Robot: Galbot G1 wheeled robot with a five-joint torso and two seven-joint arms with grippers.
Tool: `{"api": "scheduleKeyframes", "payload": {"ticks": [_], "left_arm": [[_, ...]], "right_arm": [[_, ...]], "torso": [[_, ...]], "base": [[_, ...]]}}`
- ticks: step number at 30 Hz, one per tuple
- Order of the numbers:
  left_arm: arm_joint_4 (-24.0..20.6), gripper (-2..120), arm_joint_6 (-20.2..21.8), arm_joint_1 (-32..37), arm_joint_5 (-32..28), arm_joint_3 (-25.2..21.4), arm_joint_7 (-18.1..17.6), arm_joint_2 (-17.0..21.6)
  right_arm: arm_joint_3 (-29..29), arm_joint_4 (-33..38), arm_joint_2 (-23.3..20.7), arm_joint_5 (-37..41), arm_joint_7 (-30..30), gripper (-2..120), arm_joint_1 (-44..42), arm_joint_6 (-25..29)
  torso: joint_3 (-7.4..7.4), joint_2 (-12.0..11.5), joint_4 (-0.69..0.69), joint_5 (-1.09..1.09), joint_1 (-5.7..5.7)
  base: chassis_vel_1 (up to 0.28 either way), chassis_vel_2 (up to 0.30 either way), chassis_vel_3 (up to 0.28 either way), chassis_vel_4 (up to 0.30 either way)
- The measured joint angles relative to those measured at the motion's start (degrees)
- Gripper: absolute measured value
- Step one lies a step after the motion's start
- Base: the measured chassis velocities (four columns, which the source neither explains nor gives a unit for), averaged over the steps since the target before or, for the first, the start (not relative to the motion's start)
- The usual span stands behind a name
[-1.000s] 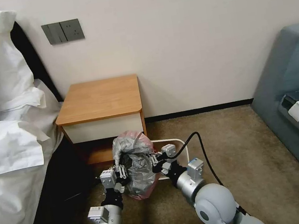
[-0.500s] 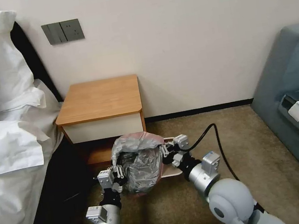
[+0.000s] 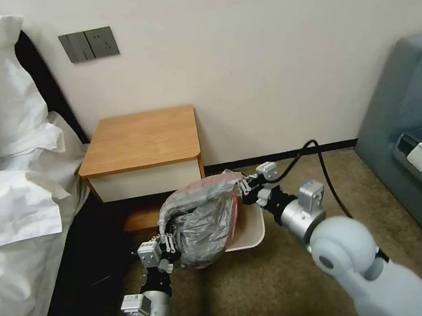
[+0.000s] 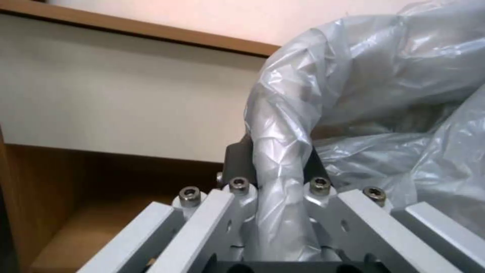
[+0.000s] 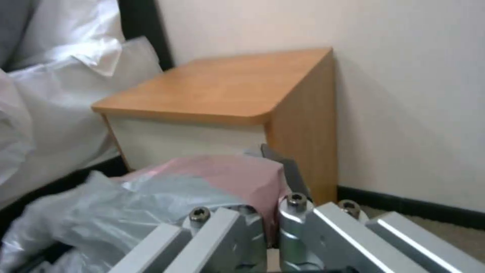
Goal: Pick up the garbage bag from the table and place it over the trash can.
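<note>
Left gripper (image 3: 169, 243): I keep it clenched on a fold of the garbage bag (image 3: 204, 217), at the trash can's side nearest the bed.
Right gripper (image 3: 244, 187): I grip the bag's pinkish rim, at the can's far corner toward the wall.
Garbage bag: stretched between both grippers, mouth open above the trash can (image 3: 250, 228); off the table (image 3: 139, 139), which stands just behind the can.
Step in hand: spreading the bag's mouth over the can.
Next move, my judgement: lower both grips so the rim slips outside the can's rolled edge.
</note>
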Motion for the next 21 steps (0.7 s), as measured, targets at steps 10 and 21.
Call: {"api": "scheduleKeyframes", "payload": {"ticks": [10,21], "left_arm": [[0.02,6,-0.83,-0.10,-1.29,-0.98,1.20,-0.62],[0.15,6,-1.68,0.14,-1.68,-2.78,2.54,-0.62]], "right_arm": [[1.96,-1.90,-2.14,4.29,-0.14,0,1.61,-5.29],[1.51,-3.96,-4.45,4.73,-0.25,0,5.54,-8.19]], "torso": [[0.00,0.00,-0.01,0.01,0.00],[0.00,0.00,0.00,0.00,0.00]], "base": [[0.000,0.000,0.000,0.000],[0.000,0.000,0.000,0.000]]}}
